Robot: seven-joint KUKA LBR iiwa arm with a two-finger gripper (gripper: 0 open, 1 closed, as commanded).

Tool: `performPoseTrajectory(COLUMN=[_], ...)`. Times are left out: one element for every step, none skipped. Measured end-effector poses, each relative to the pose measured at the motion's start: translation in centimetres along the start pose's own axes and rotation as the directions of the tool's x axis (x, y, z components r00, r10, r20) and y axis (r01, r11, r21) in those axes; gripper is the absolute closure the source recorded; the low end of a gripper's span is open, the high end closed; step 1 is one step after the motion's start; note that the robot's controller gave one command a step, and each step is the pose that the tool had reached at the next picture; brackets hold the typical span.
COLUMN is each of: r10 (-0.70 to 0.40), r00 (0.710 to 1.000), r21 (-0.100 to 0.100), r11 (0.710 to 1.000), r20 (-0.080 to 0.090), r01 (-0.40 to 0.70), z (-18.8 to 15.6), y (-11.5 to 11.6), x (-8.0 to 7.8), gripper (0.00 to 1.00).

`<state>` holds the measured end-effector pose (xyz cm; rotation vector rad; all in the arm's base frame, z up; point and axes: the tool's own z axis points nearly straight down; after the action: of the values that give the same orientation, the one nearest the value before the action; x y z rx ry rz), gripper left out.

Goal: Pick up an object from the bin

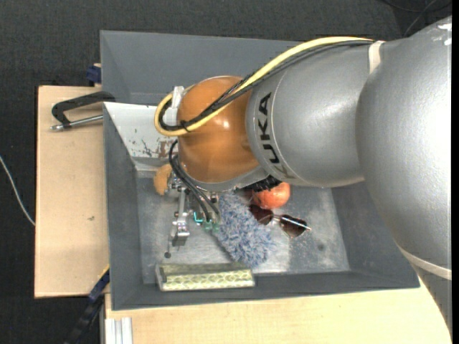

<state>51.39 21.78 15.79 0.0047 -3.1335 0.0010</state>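
While end effector (pixel 178 231) hangs low, fuzzy blue cloth (pixel 244 236) just beside

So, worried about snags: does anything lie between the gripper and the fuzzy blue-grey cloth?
Nothing visible does. The gripper hangs right beside the fuzzy blue-grey cloth; the red-orange ball and dark sunglasses lie on the cloth's far side.

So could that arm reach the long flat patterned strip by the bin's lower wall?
Probably yes. The strip lies alone on bare bin floor with nothing on it, and the arm ends close above it in the view. It hugs the wall, though, so gripping may be awkward.
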Motion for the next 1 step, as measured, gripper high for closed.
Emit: performPoseTrajectory(r10=[0.002], r00=[1.0], r21=[-0.002], r11=[1.0], r20=[0.008], r01=[-0.002], z=[-0.45], y=[-0.09], x=[-0.21], gripper=[0.0])
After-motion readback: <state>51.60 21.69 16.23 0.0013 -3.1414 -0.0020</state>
